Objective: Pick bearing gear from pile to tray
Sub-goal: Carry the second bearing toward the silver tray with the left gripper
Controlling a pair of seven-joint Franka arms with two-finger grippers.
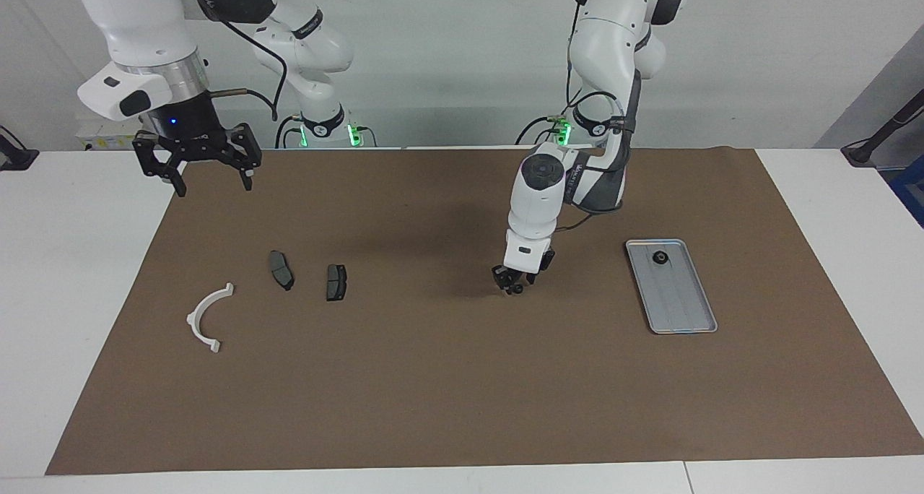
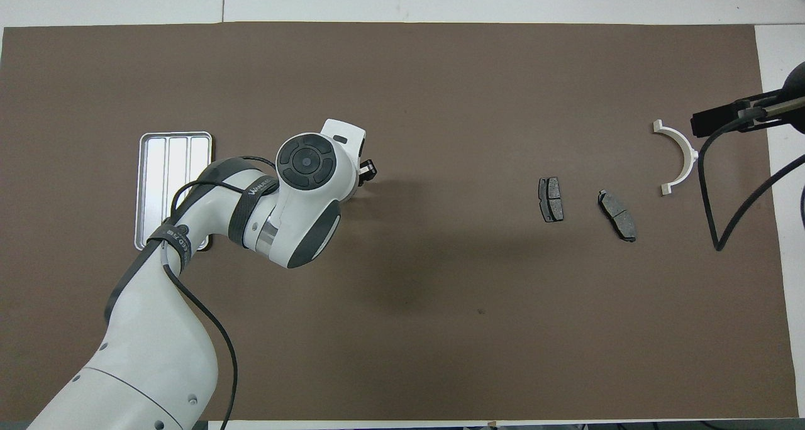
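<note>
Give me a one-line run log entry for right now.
left gripper: low on mat, at small black part | right gripper: open, raised, waiting at mat edge | tray: one black part inside | plates, bracket: untouched
</note>
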